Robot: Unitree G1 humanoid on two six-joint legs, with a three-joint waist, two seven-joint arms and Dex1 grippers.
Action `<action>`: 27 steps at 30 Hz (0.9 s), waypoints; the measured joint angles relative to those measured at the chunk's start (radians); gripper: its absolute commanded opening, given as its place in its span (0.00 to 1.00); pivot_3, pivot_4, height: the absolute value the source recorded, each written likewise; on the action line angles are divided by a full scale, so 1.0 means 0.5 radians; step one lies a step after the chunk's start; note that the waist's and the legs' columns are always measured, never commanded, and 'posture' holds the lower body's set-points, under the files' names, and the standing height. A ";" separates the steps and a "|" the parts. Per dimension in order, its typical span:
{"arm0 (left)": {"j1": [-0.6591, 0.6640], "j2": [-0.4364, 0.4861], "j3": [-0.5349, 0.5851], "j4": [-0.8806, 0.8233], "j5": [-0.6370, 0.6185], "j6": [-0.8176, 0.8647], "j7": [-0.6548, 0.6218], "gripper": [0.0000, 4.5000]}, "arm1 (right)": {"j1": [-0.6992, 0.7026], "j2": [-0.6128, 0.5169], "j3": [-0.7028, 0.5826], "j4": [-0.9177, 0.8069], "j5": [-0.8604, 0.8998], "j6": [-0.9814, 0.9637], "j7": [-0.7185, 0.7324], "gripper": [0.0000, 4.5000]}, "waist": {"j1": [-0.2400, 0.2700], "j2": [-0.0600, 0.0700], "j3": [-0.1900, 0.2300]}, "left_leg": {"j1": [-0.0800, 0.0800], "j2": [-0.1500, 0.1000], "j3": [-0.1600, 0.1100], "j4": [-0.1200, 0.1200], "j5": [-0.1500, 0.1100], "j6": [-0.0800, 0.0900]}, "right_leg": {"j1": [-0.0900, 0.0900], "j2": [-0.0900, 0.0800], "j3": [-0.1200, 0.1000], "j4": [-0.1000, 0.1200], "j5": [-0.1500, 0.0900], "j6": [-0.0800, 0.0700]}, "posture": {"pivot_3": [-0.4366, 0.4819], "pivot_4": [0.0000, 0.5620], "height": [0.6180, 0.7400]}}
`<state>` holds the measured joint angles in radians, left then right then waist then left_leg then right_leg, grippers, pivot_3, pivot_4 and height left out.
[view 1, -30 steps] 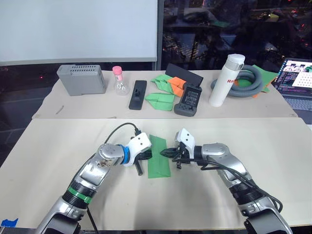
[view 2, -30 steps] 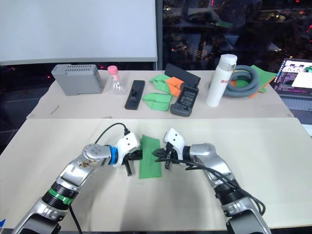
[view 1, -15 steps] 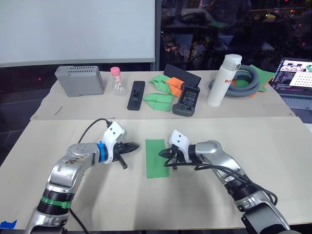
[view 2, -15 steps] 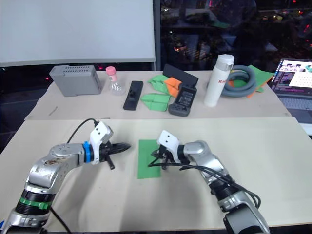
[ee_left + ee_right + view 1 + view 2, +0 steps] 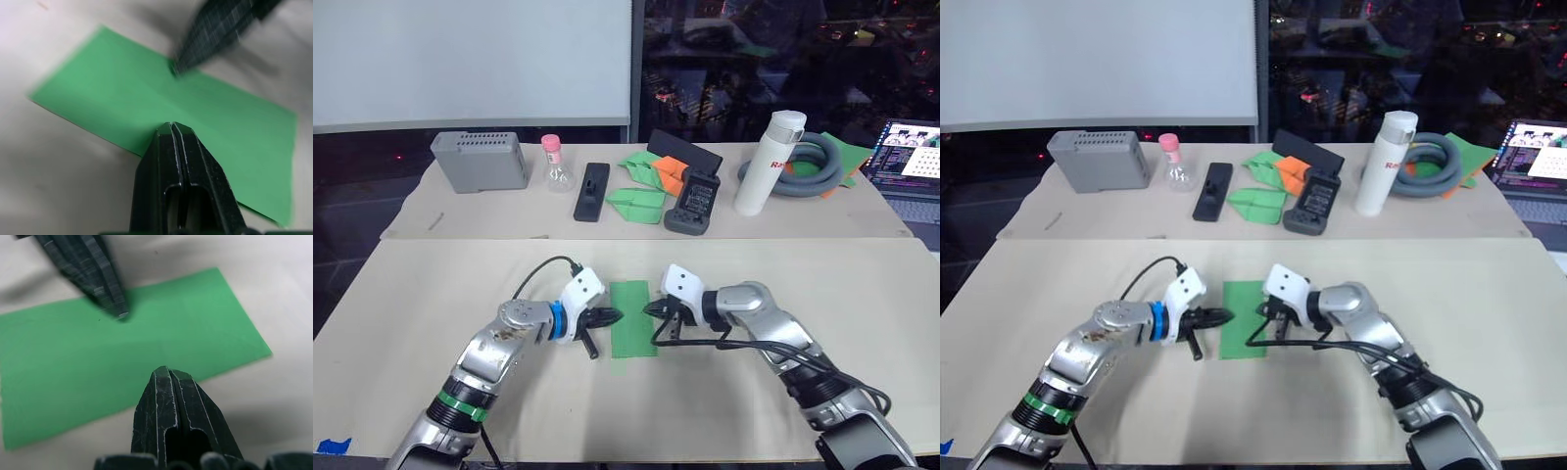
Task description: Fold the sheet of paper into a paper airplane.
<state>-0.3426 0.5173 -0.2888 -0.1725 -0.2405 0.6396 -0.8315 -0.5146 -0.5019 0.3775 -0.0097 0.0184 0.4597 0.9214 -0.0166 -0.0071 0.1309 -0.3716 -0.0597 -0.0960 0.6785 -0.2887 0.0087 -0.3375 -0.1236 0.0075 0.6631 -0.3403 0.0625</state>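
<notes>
**Left gripper brought back to the paper; both tips now pinned on the strip**

The paper [image 5: 630, 319] lies flat on the table [image 5: 862, 294] as a long green rectangle, apparently folded in half, directly in front of the green folded papers and well apart from them. Half a second ago the left gripper [image 5: 611, 315] was held clear of the paper's left edge; it has now been returned, and its fingers, pressed together, are set on that edge at mid-length. The right gripper [image 5: 651, 309], fingers likewise pressed together and clamped on nothing, has been kept on the opposite long edge throughout. In the wrist views each closed tip is seen resting on the green surface, facing the other across the strip.

No nose folds are visible, so the task is judged to be at an early stage: the half-fold is probably being pressed flat or held for the next crease.
</notes>
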 measured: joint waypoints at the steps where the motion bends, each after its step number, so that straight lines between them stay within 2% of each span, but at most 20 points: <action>1: 0.002 -0.004 -0.020 0.001 0.009 -0.026 -0.010 0.00 | 0.008 0.002 -0.003 -0.009 0.002 0.007 -0.007 0.00 | 0.003 0.000 0.000 | 0.000 0.000 0.000 0.000 0.000 0.000 | 0.000 0.000 0.001 0.000 0.000 0.000 | 0.48 0.27 1.00; 7: -0.036 -0.116 -0.059 0.064 0.073 -0.060 0.067 0.00 | -0.006 0.050 -0.083 0.149 0.013 -0.151 -0.053 0.00 | 0.004 0.000 0.000 | 0.000 -0.001 0.000 0.000 0.000 0.000 | 0.000 0.000 0.002 0.000 0.000 0.000 | 0.48 0.27 1.00; 13: -0.004 -0.125 -0.023 0.060 0.081 -0.086 0.119 0.00 | -0.060 0.128 -0.114 0.374 0.023 -0.365 -0.012 0.00 | -0.010 0.000 0.000 | 0.000 0.001 0.000 0.000 0.000 0.000 | -0.001 0.002 0.002 0.000 0.000 0.000 | 0.48 0.27 1.00; 20: 0.069 -0.110 0.019 -0.017 0.081 -0.054 0.165 0.00 | -0.331 0.320 -0.148 0.950 -0.007 -0.644 -0.059 0.00 | -0.052 0.000 0.000 | 0.005 0.004 0.000 -0.003 0.001 -0.002 | -0.002 0.005 0.005 0.000 0.000 0.000 | 0.48 0.27 1.00; 27: 0.101 -0.108 0.027 -0.058 0.081 -0.044 0.195 0.00 | -0.448 0.387 -0.200 1.233 -0.007 -0.844 -0.060 0.00 | -0.056 0.000 0.000 | 0.004 0.003 0.000 -0.004 0.001 -0.002 | -0.005 0.005 0.007 0.001 0.000 0.000 | 0.48 0.27 1.00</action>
<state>-0.2922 0.4632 -0.2755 -0.2013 -0.1999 0.6175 -0.7341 -0.7387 -0.3084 0.2774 0.6067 0.0151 0.0378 0.8915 -0.0447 -0.0072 0.1309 -0.3694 -0.0580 -0.0960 0.6765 -0.2881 0.0075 -0.3401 -0.1210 0.0110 0.6636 -0.3403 0.0625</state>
